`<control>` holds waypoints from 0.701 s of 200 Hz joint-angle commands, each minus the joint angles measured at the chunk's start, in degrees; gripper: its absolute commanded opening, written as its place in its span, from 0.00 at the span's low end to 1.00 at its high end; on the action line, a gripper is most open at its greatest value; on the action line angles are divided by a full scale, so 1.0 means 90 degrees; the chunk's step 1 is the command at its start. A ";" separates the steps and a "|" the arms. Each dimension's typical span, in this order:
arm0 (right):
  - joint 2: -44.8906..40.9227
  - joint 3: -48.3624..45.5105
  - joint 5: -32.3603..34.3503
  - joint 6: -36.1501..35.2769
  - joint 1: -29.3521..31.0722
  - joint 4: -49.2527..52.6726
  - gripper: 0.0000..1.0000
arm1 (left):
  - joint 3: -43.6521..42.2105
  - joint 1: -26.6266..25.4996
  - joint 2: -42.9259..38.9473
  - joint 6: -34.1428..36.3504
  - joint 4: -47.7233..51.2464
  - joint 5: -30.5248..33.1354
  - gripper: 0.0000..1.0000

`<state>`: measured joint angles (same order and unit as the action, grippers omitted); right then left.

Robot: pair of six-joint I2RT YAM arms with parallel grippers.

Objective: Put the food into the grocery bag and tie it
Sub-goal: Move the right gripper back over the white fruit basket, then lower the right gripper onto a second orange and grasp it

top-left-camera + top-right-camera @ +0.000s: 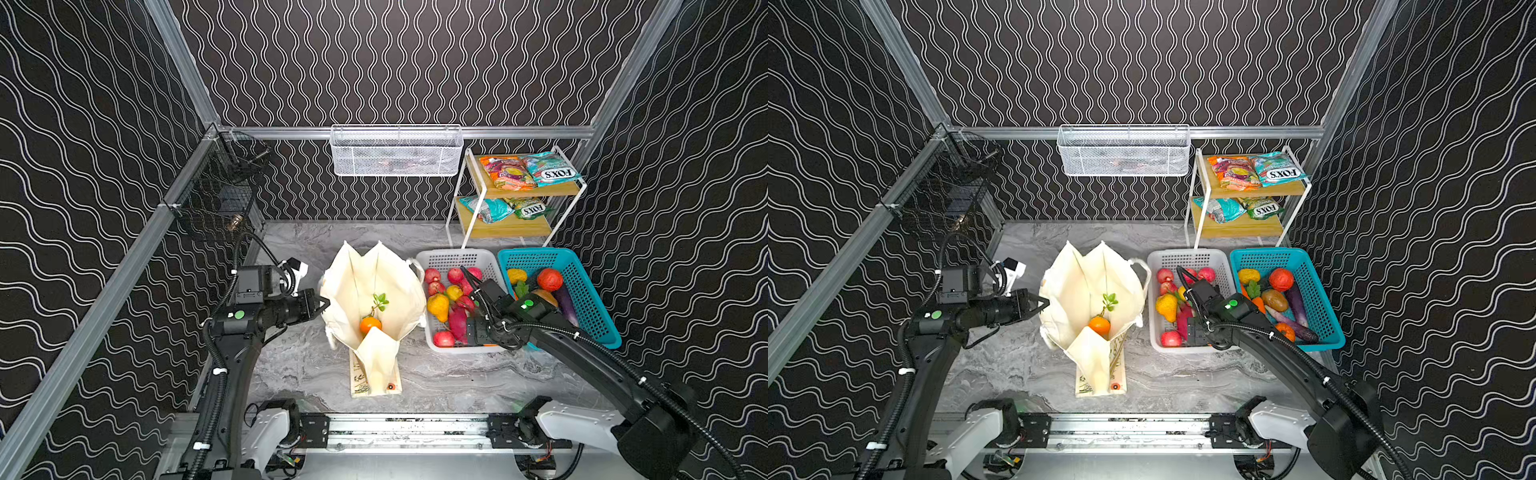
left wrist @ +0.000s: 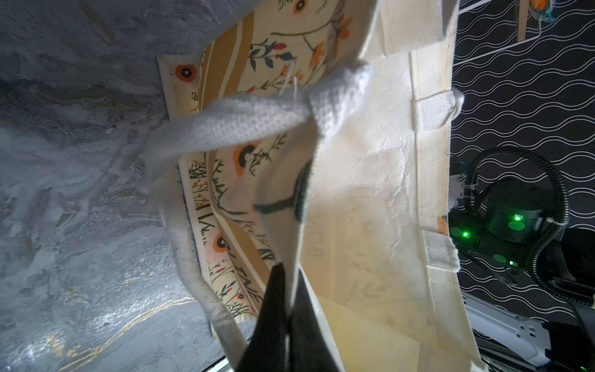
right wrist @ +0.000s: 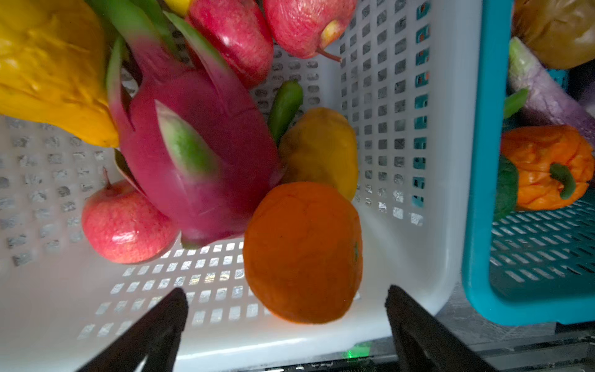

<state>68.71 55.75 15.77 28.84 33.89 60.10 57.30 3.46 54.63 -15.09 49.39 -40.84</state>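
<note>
Left gripper (image 1: 323, 304): I am pinching it shut on the bag (image 1: 374, 274) rim, mid-tabletop, propping the mouth open. One orange (image 1: 370, 324) is lying inside.

Toward the right edge, I am hovering the right gripper (image 3: 288, 298) over the white basket (image 3: 402, 225), fingers spread wide, holding nothing, aimed at a second orange (image 3: 302, 254) beside the dragon fruit (image 3: 199, 154).

Risks: thin cloth slipping from the pinch and collapsing the mouth; the round orange rolling against the basket wall as the fingers are closing.
</note>
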 commanded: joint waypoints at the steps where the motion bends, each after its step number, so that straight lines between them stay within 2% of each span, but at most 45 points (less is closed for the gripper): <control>1: 0.0080 0.0084 0.0196 -0.0032 -0.0015 0.0169 0.96 | -0.0018 0.0004 -0.0022 -0.0002 0.0069 -0.0057 0.00; 80: 0.0626 0.0329 0.0245 -0.0079 -0.0124 0.0148 0.93 | 0.0068 0.0006 -0.0080 0.0056 0.0191 -0.0031 0.00; 140: 0.0858 0.0510 0.0262 -0.0148 -0.0162 0.0282 0.85 | 0.0077 0.0006 -0.0091 0.0134 0.0249 -0.0004 0.00</control>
<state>75.57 59.31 17.37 27.40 32.51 60.66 57.49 3.46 53.93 -15.03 50.06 -40.64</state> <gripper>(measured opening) 0.866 0.058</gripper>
